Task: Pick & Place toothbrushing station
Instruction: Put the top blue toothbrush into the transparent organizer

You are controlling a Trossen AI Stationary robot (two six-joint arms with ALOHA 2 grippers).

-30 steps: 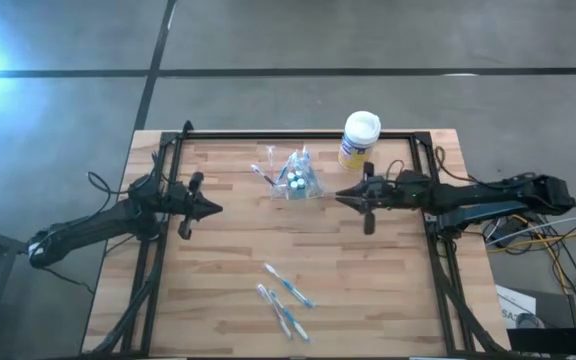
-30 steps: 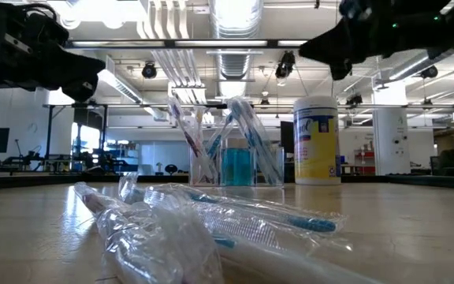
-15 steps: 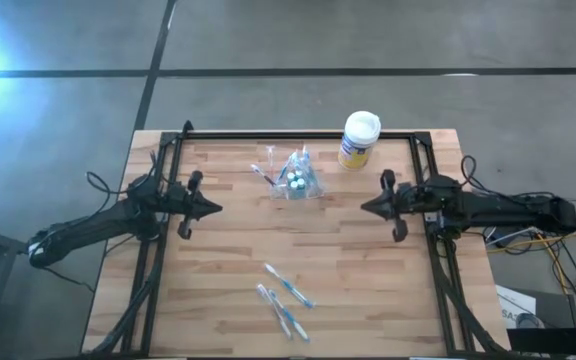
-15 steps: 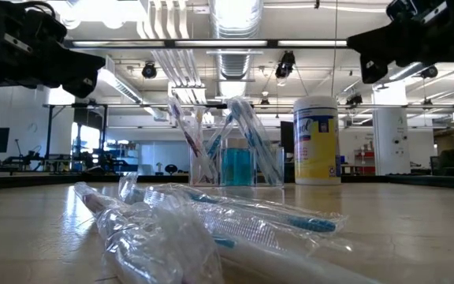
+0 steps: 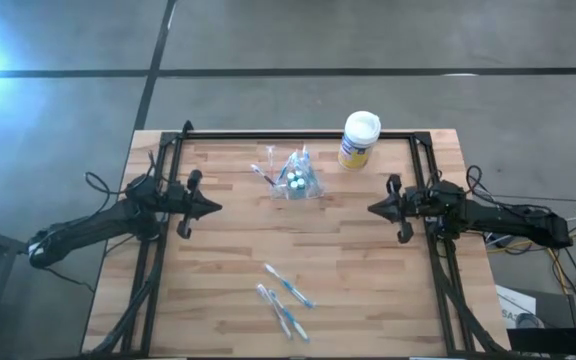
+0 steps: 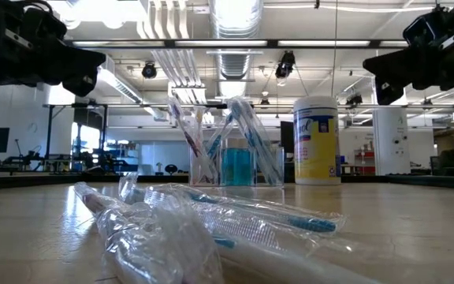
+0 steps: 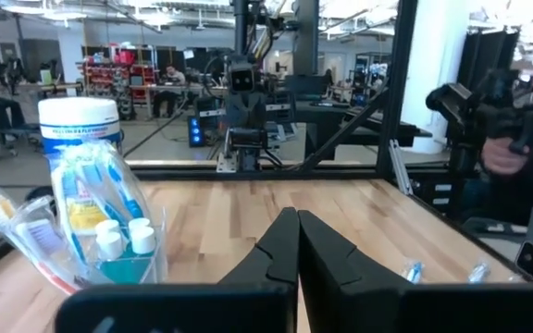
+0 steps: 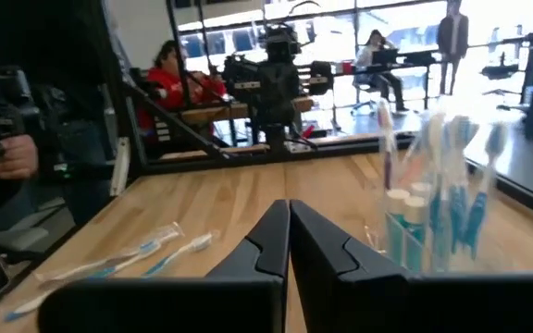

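Both arms hover clear of the table (image 5: 368, 270) with jaws together, holding nothing.

You see the wooden table inside its black frame, with the left gripper (image 5: 213, 209) over its left side and the right gripper (image 5: 374, 208) over its right side, each pointing inward, well apart from each other. Your yellow canister (image 5: 359, 139) with the white lid stands at the far edge. Just beside it, toward the left arm, sits the toothbrushing station (image 5: 297, 177), a see-through cup upright near the far middle, holding blue-white and pink toothbrushes and white-capped tubes. Three wrapped toothbrushes (image 5: 285, 296) lie loose on the near middle of the table, well apart from the cup. In the wrist views, people show in the room beyond the table.
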